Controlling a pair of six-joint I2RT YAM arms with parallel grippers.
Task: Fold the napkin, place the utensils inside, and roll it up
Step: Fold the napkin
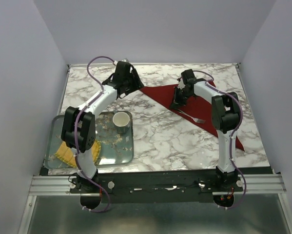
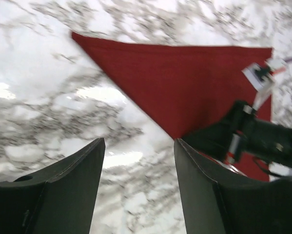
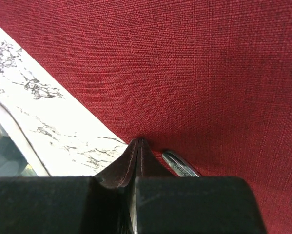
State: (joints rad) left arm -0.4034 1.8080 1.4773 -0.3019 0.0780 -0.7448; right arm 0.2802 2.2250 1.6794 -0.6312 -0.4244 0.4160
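Lying across the far right of the marble table (image 1: 160,141), the dark red napkin (image 1: 158,93) looks folded into a triangle. The left gripper (image 2: 138,146) hovers with its jaws spread and nothing between them, near the napkin's left corner. The right gripper (image 3: 138,144) is closed at the napkin's near edge, possibly pinching cloth; the view is too tight to say. 1 fork (image 1: 192,117) rests on the napkin just beside it. Rolling seems next: both grippers need the edge, lifted over the fork without nudging it.
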